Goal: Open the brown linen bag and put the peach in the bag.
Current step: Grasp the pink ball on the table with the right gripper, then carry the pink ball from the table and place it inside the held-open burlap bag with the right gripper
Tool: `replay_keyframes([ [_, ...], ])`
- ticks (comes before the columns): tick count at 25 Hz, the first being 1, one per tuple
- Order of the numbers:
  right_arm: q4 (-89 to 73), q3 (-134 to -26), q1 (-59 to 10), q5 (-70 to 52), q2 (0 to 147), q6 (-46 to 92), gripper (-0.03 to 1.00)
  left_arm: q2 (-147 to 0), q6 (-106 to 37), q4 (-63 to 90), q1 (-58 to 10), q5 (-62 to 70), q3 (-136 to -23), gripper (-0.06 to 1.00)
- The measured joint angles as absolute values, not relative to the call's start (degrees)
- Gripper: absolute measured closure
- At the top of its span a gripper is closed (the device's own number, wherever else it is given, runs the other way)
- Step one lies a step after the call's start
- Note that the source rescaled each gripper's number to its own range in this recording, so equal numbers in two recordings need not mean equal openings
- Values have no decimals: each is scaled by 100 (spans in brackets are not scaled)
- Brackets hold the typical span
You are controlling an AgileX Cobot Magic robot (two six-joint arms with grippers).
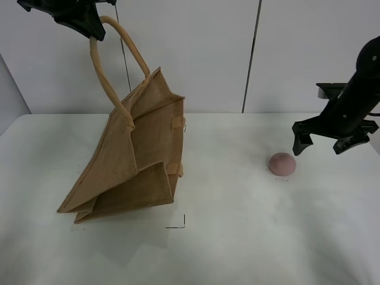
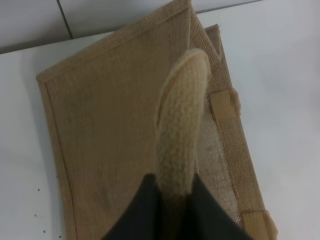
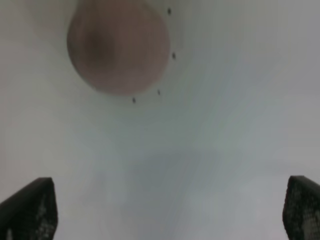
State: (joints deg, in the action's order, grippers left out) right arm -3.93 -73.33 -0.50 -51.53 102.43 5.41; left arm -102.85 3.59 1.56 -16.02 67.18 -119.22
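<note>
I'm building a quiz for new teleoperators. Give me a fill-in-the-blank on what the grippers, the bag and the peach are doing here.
1. The left gripper is shut on one ___ of the brown linen bag.
2. The peach lies on the ___, apart from the bag.
3. The right gripper, close to the peach, has its jaws ___.
Missing words: handle; table; open.

There is one brown linen bag (image 1: 136,160), one peach (image 1: 281,163), one white table (image 1: 249,237), and two grippers: left gripper (image 1: 94,32), right gripper (image 1: 319,147).
</note>
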Motion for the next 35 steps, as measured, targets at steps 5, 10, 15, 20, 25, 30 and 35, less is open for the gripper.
replay_keyframes([
  [5, -411, -8116, -332, -5163, 11050, 585, -3, -10285, 348, 156, -1602, 6718, -11922, 94],
  [10, -423, -8408, -348, -5088, 11628, 490, -3, -10285, 336, 156, -1602, 6718, -11922, 94],
  [15, -505, -8425, -348, -4819, 12124, 516, -3, -10285, 336, 156, -1602, 6718, -11922, 94],
  [20, -559, -8425, -348, -4582, 12471, 538, -3, -10285, 336, 156, -1602, 6718, -11922, 94],
  [25, -596, -8425, -348, -4494, 12506, 538, 23, -10285, 330, 156, -1602, 6718, -11922, 94],
  [30, -624, -8445, -348, -4496, 12495, 538, 93, -10285, 330, 156, -1602, 6718, -11922, 94],
  [35, -857, -8712, -348, -4774, 12457, 637, 97, -10285, 330, 156, -1602, 6718, -11922, 94],
])
